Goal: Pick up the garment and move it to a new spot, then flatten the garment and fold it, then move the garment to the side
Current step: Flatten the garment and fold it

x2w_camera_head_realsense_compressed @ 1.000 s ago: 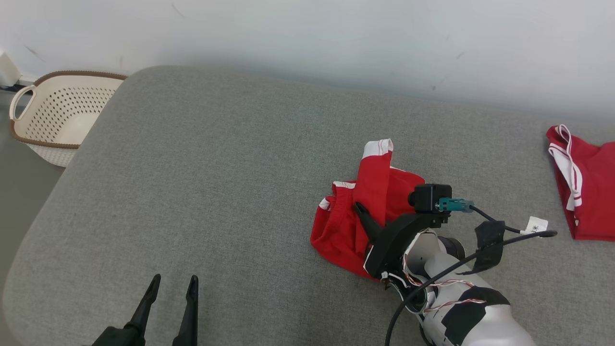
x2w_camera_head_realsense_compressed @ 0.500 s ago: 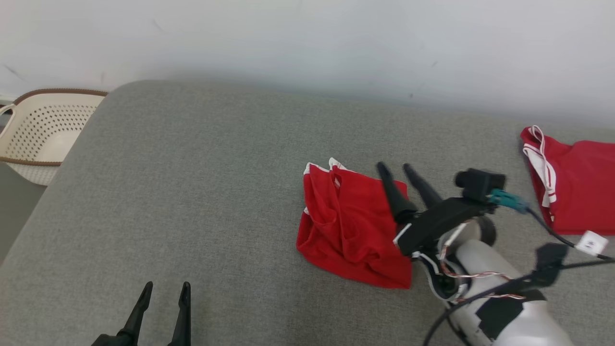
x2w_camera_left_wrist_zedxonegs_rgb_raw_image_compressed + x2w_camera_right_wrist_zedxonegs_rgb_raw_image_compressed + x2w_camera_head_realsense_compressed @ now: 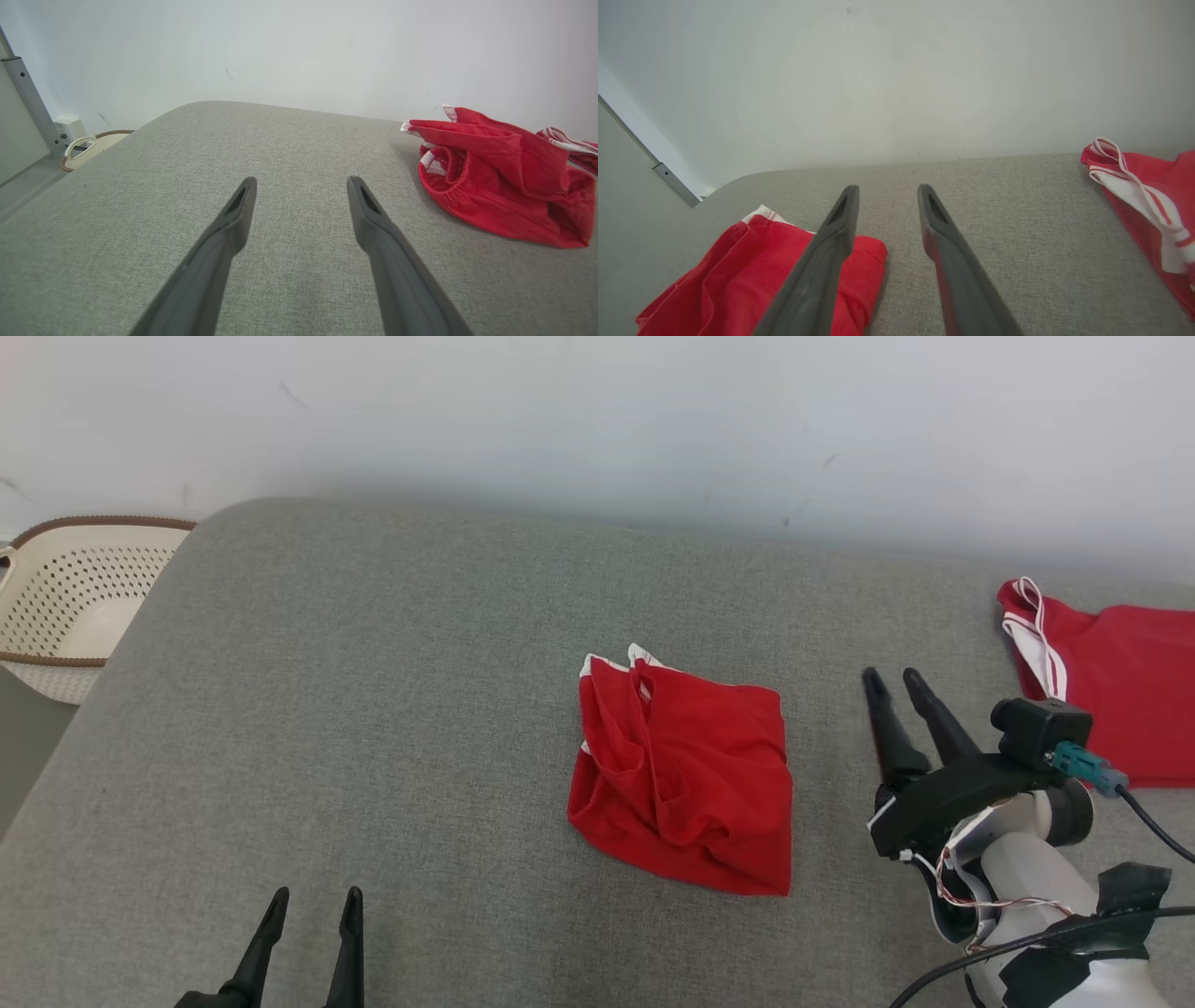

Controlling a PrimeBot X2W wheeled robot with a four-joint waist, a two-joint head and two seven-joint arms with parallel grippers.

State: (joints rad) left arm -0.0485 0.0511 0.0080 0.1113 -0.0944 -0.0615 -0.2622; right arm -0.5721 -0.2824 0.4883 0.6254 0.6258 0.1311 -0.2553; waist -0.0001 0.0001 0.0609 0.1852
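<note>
Now that your right claw [image 3: 890,677] has let go and drawn back, the garment [image 3: 681,775] lies alone as a rumpled folded packet near the middle of the grey bench [image 3: 373,709]. A second ago that claw was pinched into the red cloth with a flap raised; now it stands at the packet's 3 o'clock, well clear, fingers moderately parted with nothing between them. Your head camera has swung meanwhile, so don't read the whole shift as cloth travel. I'd judge the fold laid, though loose along the 9 o'clock side, which leaves the move to the side. Your left claw [image 3: 316,896] sits at 7 o'clock from the garment, spread wide and empty. The packet's long axis runs from about 11 o'clock to 5 o'clock, its white-trimmed end pointing to 11, toward the wall. A second red garment [image 3: 1111,691] lies at 2 o'clock, and a basket [image 3: 93,523] stands off the bench at 10 o'clock.
</note>
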